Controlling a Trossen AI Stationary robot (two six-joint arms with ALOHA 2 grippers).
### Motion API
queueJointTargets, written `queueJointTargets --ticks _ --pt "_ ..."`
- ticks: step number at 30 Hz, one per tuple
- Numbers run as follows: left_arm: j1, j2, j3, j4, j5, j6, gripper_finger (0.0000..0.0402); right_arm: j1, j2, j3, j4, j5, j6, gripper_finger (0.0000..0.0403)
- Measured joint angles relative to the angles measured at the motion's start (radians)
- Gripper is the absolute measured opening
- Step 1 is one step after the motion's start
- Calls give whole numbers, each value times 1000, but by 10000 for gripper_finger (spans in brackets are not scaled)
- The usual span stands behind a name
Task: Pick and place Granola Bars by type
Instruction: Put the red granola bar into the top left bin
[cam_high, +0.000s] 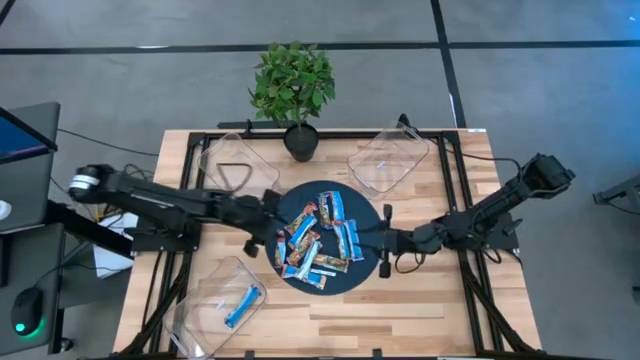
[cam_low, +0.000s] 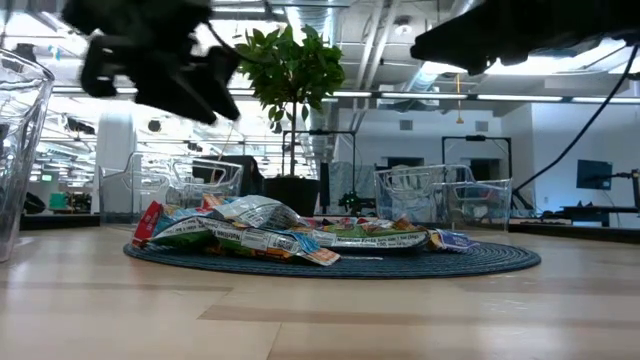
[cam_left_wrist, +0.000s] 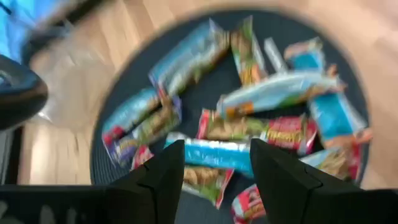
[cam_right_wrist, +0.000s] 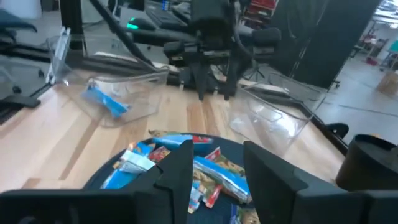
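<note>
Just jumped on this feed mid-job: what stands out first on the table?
The pile of granola bars heaped on the dark round mat at the table's middle catches the eye first, with the left gripper open just above it and the right gripper open at the mat's other edge. One blue bar already lies in the clear bin at the near left corner, and a potted plant stands at the far edge.

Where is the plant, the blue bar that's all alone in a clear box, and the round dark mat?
plant (cam_high: 293, 82), high view, on its green leaves.
lone blue bar (cam_high: 243, 305), high view, on the wrapper's middle, inside the near-left clear bin.
round dark mat (cam_high: 366, 217), high view, on a bare part near its right edge.
</note>
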Motion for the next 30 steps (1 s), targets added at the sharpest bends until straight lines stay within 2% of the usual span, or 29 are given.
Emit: queueJointTargets --ticks 5,8,13,23,30 --pt "-14 207 185 -214 -59 24 177 7 -19 -1 -29 2 -20 137" --pt "-14 303 251 -339 -56 39 177 11 -20 0 -53 2 -20 135" --pt "-14 406 315 -451 -46 37 177 10 -20 0 -61 3 -21 133" --pt "-14 410 325 -559 38 125 177 10 -20 0 -60 -2 -12 132" --pt "-14 412 295 -484 52 273 164 10 -20 0 -58 -2 -1 131"
